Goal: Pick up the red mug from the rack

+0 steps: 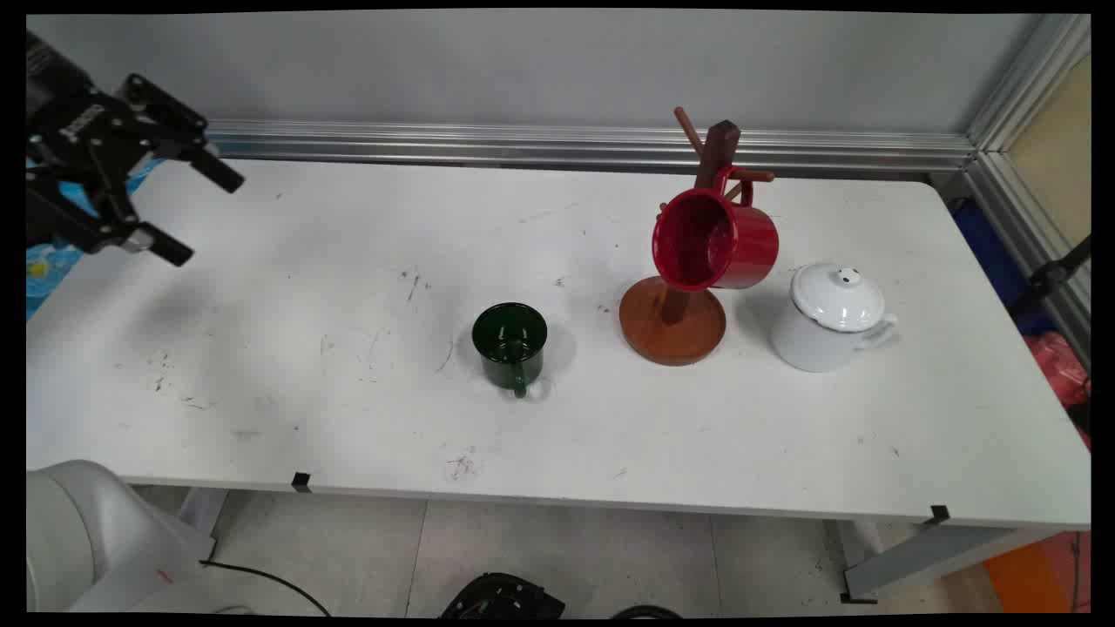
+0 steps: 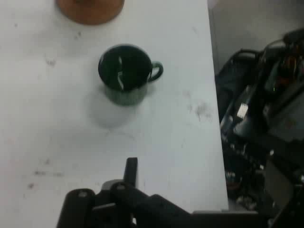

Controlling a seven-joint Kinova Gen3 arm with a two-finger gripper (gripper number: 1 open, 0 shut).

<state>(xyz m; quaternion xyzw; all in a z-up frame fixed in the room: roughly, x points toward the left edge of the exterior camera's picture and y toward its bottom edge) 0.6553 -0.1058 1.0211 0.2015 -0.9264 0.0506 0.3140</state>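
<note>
Claw (image 1: 202,213) spread and empty at upper left of the frame, well apart from the green mug (image 1: 510,344) standing upright mid-bench (image 1: 261,348), left of the mug rack (image 1: 675,318)

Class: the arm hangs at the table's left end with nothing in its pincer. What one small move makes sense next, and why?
Probably carry the pincer right, toward the green mug. Its fingers are spread and empty, high above the table's left end, and that mug stands upright and free, the nearest thing to it. The red mug already hangs on the rack.
</note>
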